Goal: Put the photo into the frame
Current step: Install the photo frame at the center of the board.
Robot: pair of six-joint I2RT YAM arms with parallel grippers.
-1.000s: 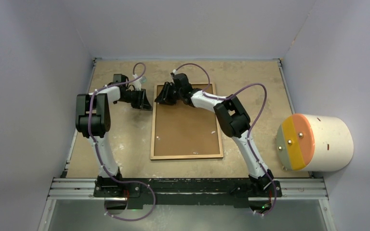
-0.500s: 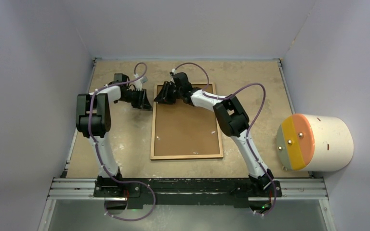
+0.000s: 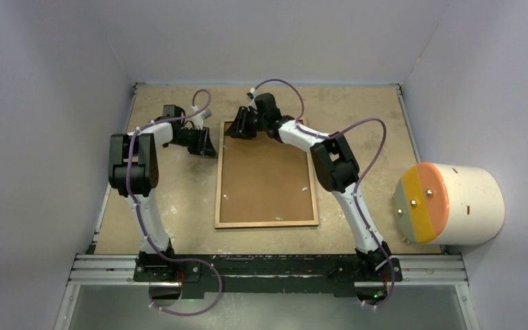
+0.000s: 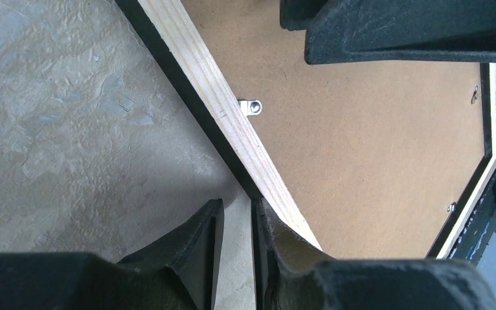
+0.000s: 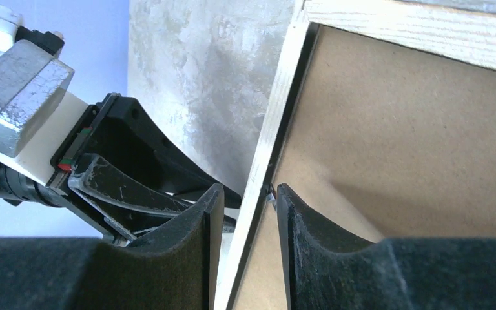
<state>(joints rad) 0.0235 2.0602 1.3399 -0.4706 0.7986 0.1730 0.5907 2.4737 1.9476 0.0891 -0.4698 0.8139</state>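
— Frame (image 3: 268, 223): where's it lying?
— Flat on the table (image 3: 371, 117), about the middle, with its light wooden back facing up. The long sides run away from the arms. A brown backing board (image 3: 265, 179) fills the inside of the rim.
— And the arms?
— Both reach to the far left corner. The left hand (image 3: 212, 147) comes in from the side and rests beside the left rim. Its fingers (image 4: 194, 252) are slightly apart, both on the table side.
— The right one?
— The right hand (image 3: 235, 130) sits at the corner, a bit farther from the arm bases, astride that same rim. Its fingers (image 5: 316, 252) are slightly spread, with a thin dark gap on the board side, so it isn't gripping.
— Do the hands touch?
— They're close together, but I can't tell.
— Anything smaller?
— A little metal clip (image 4: 252, 106) lies on the board against the rim's inner edge, near the left hand.
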